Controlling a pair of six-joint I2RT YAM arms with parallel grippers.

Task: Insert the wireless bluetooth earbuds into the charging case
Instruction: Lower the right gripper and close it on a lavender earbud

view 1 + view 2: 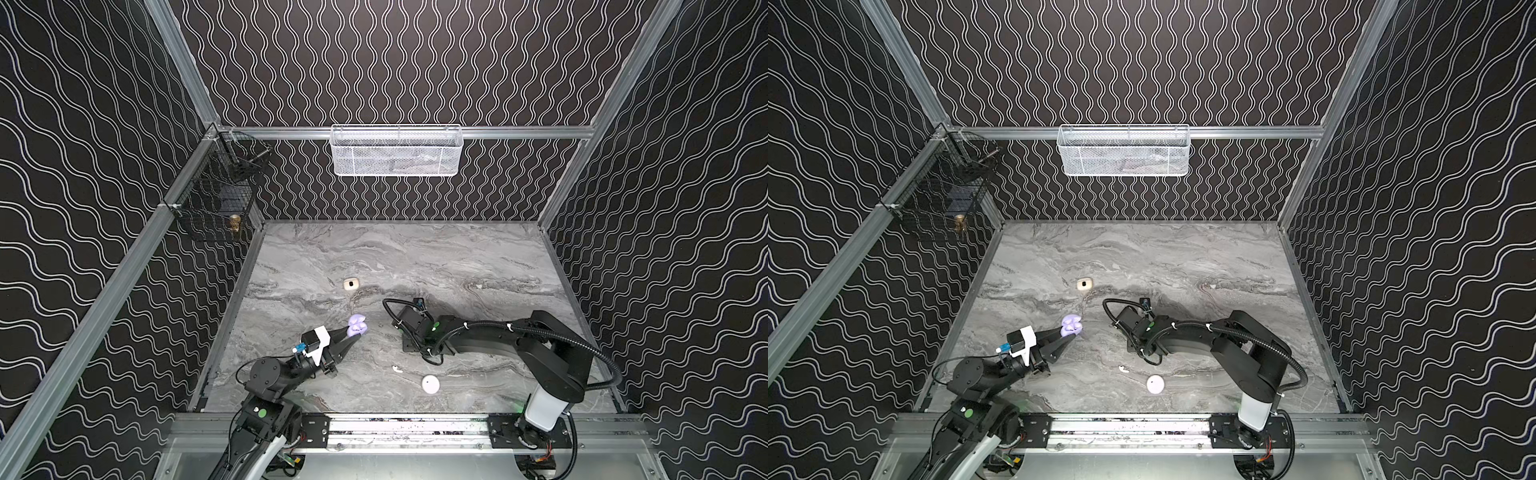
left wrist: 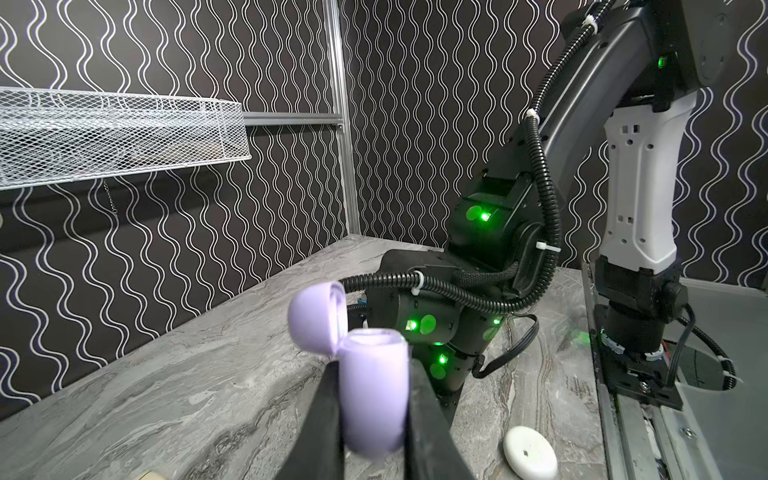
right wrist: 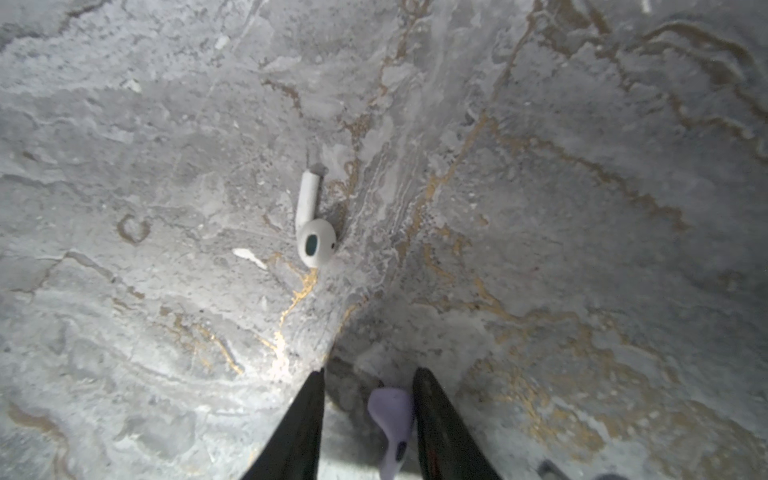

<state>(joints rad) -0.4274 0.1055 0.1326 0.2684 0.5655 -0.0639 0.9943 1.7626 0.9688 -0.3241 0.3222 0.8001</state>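
Grasping is the step in hand, I judge: 1 lavender earbud to be pinched, then seated in the open case.

Top views: my left gripper (image 1: 356,333) is pressed onto the lavender case (image 1: 357,324). It holds the case over the worktop (image 1: 457,257), left of the middle and about halfway between the back and front edges. The lid stands open, tipped toward the back edge. My right arm (image 1: 478,338) reaches to the middle, and its fingers are hidden under the wrist. A white earbud (image 1: 397,368) lies near the front edge, with a white round case (image 1: 430,384) near it. A cream case (image 1: 351,284) sits further back.

Left wrist view: both fingers clamp the case body, mouth up, lid hinged back to 1 side. Whether the wells are empty I cannot tell.

Right wrist view: my right gripper (image 3: 370,372) points down at the worktop, jaws spread with the lavender earbud (image 3: 392,415) between them. It lies against 1 finger with a gap to the other, so it is not yet pinched. Its long axis runs along my fingers, bulb toward the tips, stem toward the wrist. The white earbud lies beyond the tips, apart, with its stem pointing away and its mesh up.

Next, I reckon, I should close until both pads bear, then lift and turn the stem down. After that I carry it to the case mouth and line the stem with a well. A glancing grip could squirt it out.
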